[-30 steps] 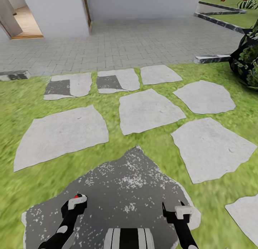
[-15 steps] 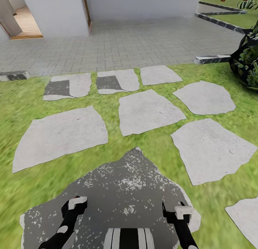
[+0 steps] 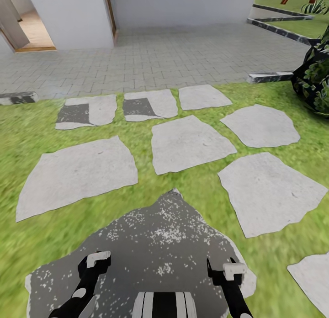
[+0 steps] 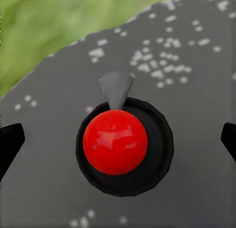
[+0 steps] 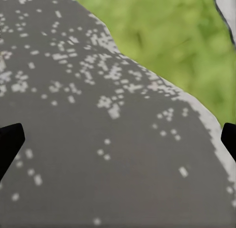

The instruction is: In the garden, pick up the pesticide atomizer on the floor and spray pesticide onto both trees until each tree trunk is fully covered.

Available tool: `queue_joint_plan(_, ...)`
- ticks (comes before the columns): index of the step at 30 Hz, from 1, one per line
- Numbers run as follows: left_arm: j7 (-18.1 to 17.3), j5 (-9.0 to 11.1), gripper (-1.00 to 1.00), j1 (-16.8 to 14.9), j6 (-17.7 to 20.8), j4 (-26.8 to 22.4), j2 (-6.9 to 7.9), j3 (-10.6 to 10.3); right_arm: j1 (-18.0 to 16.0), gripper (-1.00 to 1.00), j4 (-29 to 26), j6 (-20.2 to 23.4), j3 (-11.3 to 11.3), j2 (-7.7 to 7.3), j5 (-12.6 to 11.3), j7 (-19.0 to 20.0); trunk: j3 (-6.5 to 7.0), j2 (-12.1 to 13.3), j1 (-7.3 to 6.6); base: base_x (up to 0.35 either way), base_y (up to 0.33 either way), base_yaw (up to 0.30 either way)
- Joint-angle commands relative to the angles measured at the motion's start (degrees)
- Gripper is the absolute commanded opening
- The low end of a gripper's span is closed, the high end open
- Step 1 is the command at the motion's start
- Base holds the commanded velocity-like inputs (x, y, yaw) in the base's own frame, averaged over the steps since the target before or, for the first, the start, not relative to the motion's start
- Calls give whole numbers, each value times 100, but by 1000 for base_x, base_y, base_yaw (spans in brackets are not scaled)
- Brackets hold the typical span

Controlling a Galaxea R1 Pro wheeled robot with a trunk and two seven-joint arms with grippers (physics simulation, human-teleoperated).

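Both grippers hang low over the dark speckled stepping stone (image 3: 160, 235) at the near centre. The left gripper (image 4: 118, 139) stands with its fingers wide apart, and the pesticide atomizer (image 4: 115, 142) stands upright directly between them, with free room on each side of its cap. The right gripper (image 5: 118, 139) is likewise spread, with only flat stone between its fingertips. Ahead, pale stepping stones (image 3: 192, 142) and grass (image 3: 27, 130) lie flat and offer open passage. At the far right, a dark broad-leaved shrub (image 3: 315, 78) rises beside a raised kerb (image 3: 269, 76). Farther off, the paved area (image 3: 173, 57) ends at a wall (image 3: 183, 5).
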Motion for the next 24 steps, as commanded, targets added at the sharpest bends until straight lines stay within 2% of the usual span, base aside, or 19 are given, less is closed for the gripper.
queue_joint_plan(1, 0, 0, 100, 0, 0, 0, 1, 0, 1, 100, 1, 0, 0, 1, 0, 1, 7, 0, 0, 0, 0, 0)
queue_joint_plan(18, 0, 0, 100, -1, 6, 0, 3, 3, 1, 100, 5, 0, 0, -4, 1, 2, 39, 0, 0, -4, 0, 0)
queue_joint_plan(24, 0, 0, 100, -1, 6, 0, 4, 5, -1, 100, 5, 0, 0, -3, 3, 3, 39, 0, 0, -168, 0, 0)
